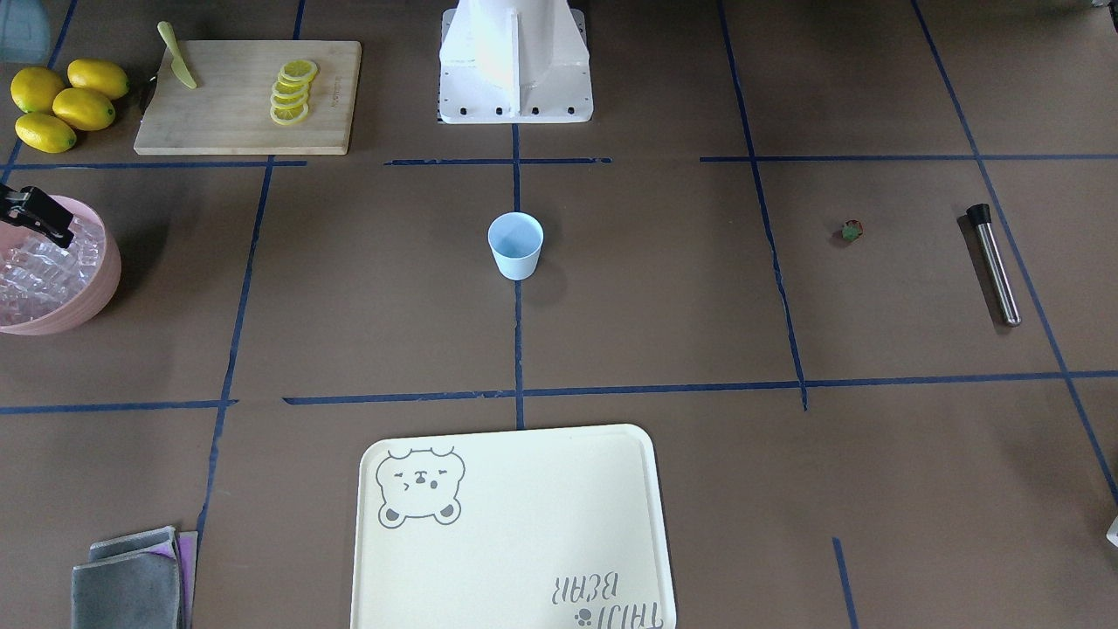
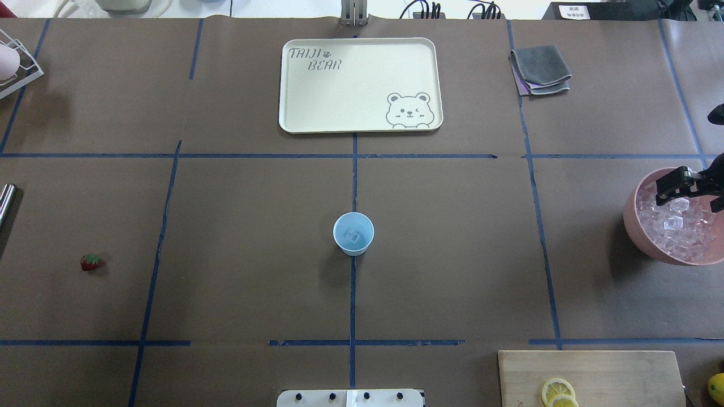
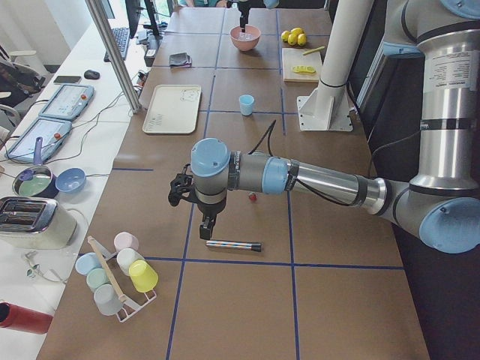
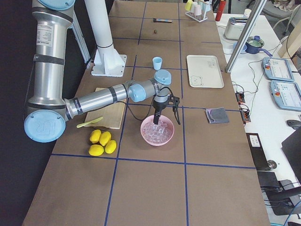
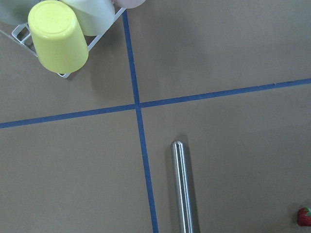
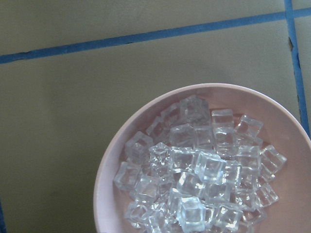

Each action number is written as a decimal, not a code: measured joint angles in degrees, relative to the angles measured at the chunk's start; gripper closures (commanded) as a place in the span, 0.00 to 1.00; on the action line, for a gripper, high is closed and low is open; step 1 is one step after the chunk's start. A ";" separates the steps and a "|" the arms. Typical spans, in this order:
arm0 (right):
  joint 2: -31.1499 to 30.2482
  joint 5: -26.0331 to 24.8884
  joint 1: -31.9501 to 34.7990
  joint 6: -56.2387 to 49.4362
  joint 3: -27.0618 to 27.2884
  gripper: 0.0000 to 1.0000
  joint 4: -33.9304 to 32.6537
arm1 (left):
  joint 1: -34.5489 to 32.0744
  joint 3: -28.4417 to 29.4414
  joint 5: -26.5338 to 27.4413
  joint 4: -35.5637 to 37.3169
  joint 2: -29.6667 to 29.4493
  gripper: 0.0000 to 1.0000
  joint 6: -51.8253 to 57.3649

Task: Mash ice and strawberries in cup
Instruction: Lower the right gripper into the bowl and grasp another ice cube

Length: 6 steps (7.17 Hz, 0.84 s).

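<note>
you're fetching ice point(image 2: 679, 226): right jaws spread above the pink bowl point(image 2: 634, 233), frame right; next, pinch one cube. left jaws: can't tell.

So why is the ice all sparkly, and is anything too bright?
Right wrist view: the ice in the pink bowl catches the light in sharp white glints. Front-facing view: the white robot base is washed out. Overhead view: the cup casts a soft shadow toward the robot. Left wrist view: a bright streak runs along the metal rod.
</note>
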 measured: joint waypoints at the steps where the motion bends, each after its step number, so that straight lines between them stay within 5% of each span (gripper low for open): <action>1: -0.01 -0.01 -0.03 -0.12 -1.18 0.11 0.04 | 0.00 -0.24 0.00 0.01 -0.03 0.00 -0.04; 6: 0.81 -0.25 -1.54 -0.97 -4.73 0.23 0.17 | 0.00 -1.20 0.06 0.34 0.01 0.00 -0.15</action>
